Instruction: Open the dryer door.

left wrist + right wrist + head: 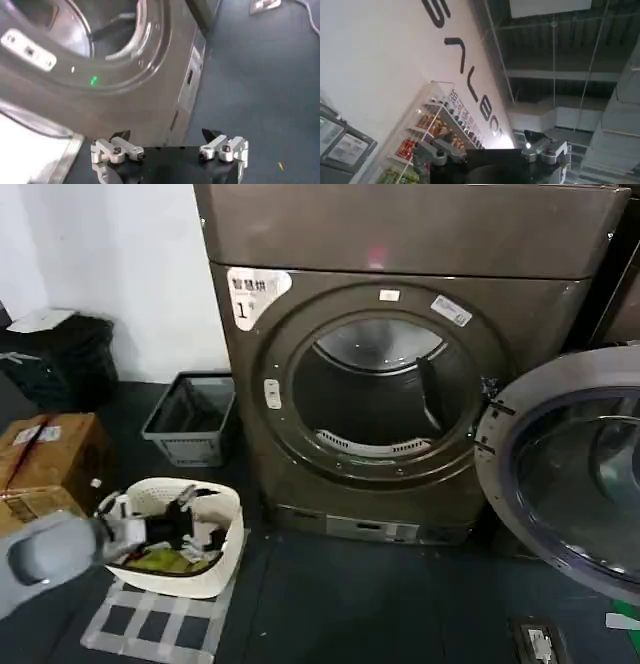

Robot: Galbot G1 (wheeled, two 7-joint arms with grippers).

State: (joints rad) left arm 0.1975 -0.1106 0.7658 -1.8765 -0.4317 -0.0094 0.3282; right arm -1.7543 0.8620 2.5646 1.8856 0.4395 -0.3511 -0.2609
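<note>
The brown-grey dryer [400, 244] with the white "1" sticker [255, 292] stands straight ahead, its drum opening [375, 389] uncovered. The dryer door [560, 464], a chrome ring around dark glass, hangs swung wide open to the right on its hinge. My left arm [45, 554] is low at the left, by the basket. In the left wrist view my left gripper [166, 136] is open and holds nothing, facing the dryer's lower front [125, 100] from a short way off. My right gripper [487, 142] is open with nothing in it, and it points up at a wall and ceiling.
A white laundry basket [232, 529] with clothes sits on a checked mat [150, 629] at the lower left. A grey bin [190, 419] stands by the wall, cardboard boxes [45, 459] at the far left. A second machine [625, 294] adjoins on the right.
</note>
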